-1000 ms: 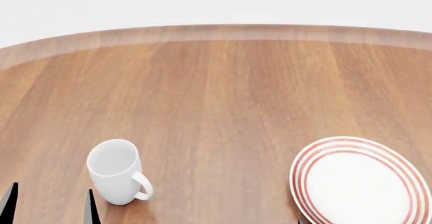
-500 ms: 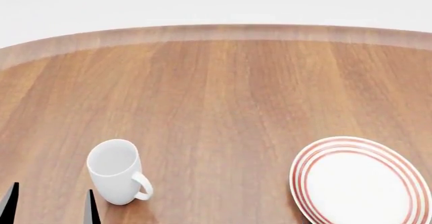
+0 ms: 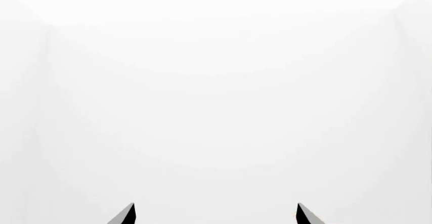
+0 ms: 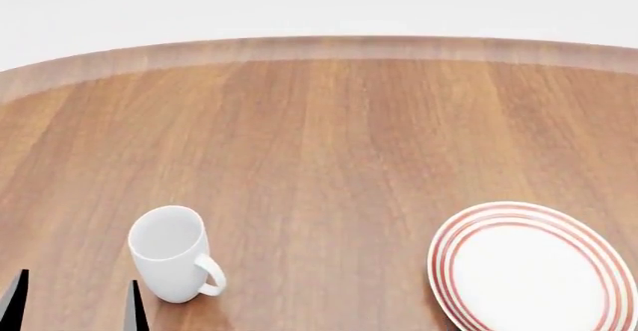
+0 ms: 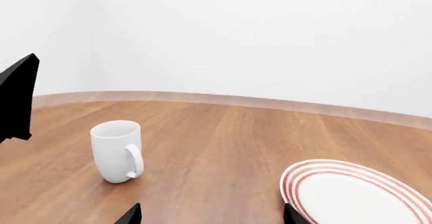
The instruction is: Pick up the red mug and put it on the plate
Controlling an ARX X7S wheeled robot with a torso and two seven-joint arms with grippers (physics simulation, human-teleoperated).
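The red mug is out of view in every frame. The plate [image 4: 533,267], white with red rings round its rim, lies at the table's near right and also shows in the right wrist view as the plate [image 5: 357,196]. My left gripper [image 4: 78,306] is open at the near left, just left of a white mug, with nothing between its fingers. Its own view holds only the left gripper [image 3: 216,216] against blank white. My right gripper [image 5: 212,216] is open and empty, low over the wood, with the plate's edge beside one fingertip.
A plain white mug [image 4: 175,255] stands upright at the near left, handle toward the plate; the right wrist view shows this white mug [image 5: 118,150] too. The round wooden table [image 4: 319,137] curves away at the back. A black part of my left arm [image 5: 17,102] shows beside the mug.
A small dark tip by the plate at the head view's bottom edge earlier no longer shows. Nothing else has moved.
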